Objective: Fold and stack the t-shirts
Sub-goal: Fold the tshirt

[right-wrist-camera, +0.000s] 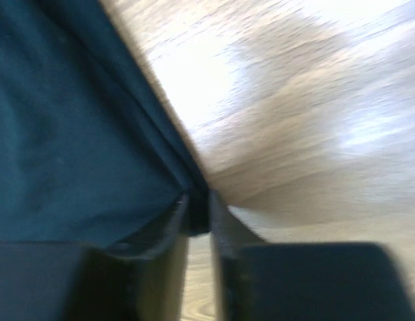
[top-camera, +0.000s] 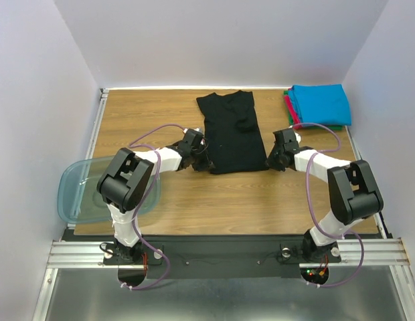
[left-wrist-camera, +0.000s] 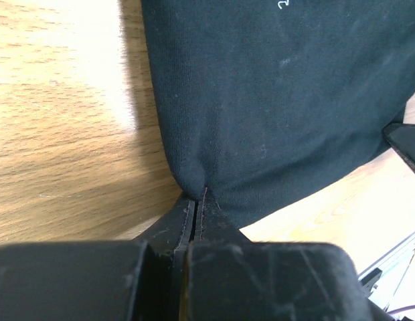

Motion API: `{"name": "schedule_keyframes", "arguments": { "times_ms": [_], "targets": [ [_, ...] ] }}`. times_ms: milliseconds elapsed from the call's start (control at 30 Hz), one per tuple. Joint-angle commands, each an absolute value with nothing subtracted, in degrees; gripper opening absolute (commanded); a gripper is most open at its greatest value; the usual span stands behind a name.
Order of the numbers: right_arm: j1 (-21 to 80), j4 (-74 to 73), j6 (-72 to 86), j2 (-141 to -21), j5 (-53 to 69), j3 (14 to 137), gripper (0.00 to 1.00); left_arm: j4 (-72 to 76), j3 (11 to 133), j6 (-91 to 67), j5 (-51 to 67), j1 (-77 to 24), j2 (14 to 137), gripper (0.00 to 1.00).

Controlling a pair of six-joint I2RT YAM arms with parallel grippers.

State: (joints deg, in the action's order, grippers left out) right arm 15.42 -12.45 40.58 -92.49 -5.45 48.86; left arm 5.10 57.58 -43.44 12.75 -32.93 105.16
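Plastic, translucent and blue-green, forms the shallow round-cornered tub (top-camera: pixel 77 200) at the near left edge of the worktop (top-camera: pixel 214 200). Wood grain shows through its floor, and the left arm (top-camera: pixel 127 180) crosses above its right side.

A little farther in, the left end effector (left-wrist-camera: pixel 198 198) has its two dark fingers pressed together on the near left corner of the black t-shirt (top-camera: pixel 231 134). The cloth bunches into a small peak where it enters them. The right end effector (right-wrist-camera: pixel 197 204) is at the near right corner of the same shirt. Its fingers are drawn close, with a fold of the black hem caught between them. That view is smeared, so finer detail cannot be told.

The black t-shirt lies flat at the middle of the worktop as a long, narrow oblong running away from the arms. Its sides are turned in and its neckline is at the far end. It is a matte fine knit with a small puckered ridge near its right side. The left wrist view shows a trace of white print on it.

At the far right corner, well apart from the black shirt, three folded shirts are stacked. The blue t-shirt (top-camera: pixel 321 103) is smooth and squared on top. The red-pink t-shirt (top-camera: pixel 290 110) shows only as a strip along the left edge, and the green t-shirt (top-camera: pixel 335 127) peeks out at the near edge.

The worktop is pale brown laminate with a straight grain.
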Motion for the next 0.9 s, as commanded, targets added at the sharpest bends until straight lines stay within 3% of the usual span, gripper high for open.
{"name": "schedule_keyframes", "arguments": {
  "times_ms": [0, 100, 367, 467, 700, 867],
  "targets": [
    [15.4, -9.2, 41.1, -94.0, 1.9, 47.1, 0.14, 3.7, 54.8, -42.7, 11.5, -33.6, 104.5, 0.0],
    [15.4, -9.1, 40.0, -91.3, 5.0, 46.4, 0.0, 3.7, 53.9, -42.5, 10.9, -35.5, 102.2, 0.0],
    [15.4, -13.7, 38.9, -68.1, 3.7, 35.1, 0.0, 0.7, 45.3, -46.2, 8.4, -44.7, 89.0, 0.0],
    [15.5, -24.1, 37.6, -59.2, 2.0, 32.9, 0.0, -3.1, 42.5, -47.5, 9.1, -47.9, 82.9, 0.0],
    [15.5, -36.6, 38.9, -42.7, 4.7, 36.9, 0.01, -7.1, 40.9, -50.9, 11.2, -53.2, 68.3, 0.0],
    [15.5, -37.4, 37.4, -44.1, 2.9, 45.9, 0.0, -11.6, 46.0, -50.1, 8.0, -53.2, 64.9, 0.0]
  ]
}}
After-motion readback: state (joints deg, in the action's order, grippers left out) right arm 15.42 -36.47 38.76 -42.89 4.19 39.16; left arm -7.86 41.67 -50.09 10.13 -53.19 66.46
